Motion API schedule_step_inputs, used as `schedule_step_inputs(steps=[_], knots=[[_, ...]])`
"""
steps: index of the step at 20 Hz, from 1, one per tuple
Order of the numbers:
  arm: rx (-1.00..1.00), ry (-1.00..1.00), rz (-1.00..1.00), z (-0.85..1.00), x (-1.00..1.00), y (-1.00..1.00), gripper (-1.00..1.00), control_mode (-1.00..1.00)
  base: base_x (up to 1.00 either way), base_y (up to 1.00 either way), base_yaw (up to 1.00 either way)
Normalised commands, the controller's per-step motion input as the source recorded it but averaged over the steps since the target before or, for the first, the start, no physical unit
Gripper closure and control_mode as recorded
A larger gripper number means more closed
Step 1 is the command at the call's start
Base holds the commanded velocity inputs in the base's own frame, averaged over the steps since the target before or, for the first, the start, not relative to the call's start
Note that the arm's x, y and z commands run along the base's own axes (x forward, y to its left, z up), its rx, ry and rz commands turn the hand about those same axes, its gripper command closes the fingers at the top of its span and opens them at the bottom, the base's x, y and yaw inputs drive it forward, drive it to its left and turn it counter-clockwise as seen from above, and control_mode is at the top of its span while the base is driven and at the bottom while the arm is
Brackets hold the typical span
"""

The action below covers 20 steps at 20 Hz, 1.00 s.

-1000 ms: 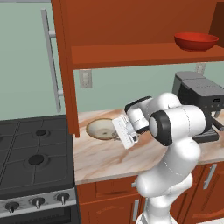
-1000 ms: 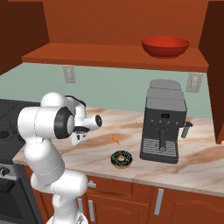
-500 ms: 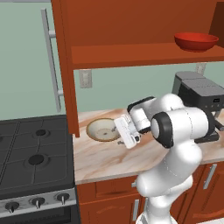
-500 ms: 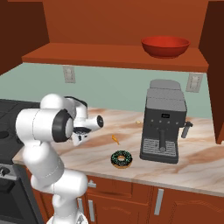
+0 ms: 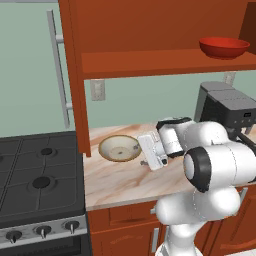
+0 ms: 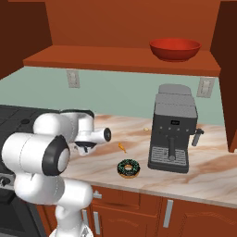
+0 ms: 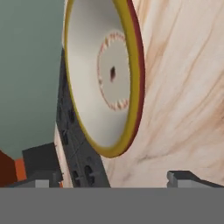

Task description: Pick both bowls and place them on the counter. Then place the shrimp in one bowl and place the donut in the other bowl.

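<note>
I count two bowls from here: one cream-beige bowl on the counter, left of the coffee machine, and one red bowl on the shelf above the coffee machine. I see one donut on the counter, just left of the coffee machine's front, and one shrimp a little further left of the coffee machine. There is one coffee machine. I count two wall outlets: one well left of the coffee machine, one just right of it. One stove sits far left of the coffee machine, with three knobs that I can make out on its front.
</note>
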Motion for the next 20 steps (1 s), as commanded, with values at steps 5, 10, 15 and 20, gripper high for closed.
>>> schedule_step_inputs(steps=[5,10,15,20], knots=[[0.0,-0.07,0.0,0.4,-0.36,-0.15,-1.0,-1.0,0.0,0.0,0.0],[0.0,0.0,0.0,0.56,-0.3,-0.18,-1.0,-1.0,0.0,0.0,0.0],[0.0,0.05,-0.02,0.63,-0.21,-0.13,-1.0,-1.0,0.0,0.0,0.0],[-0.03,0.02,-0.04,0.46,-0.32,-0.16,-1.0,-1.0,0.0,0.0,0.0]])
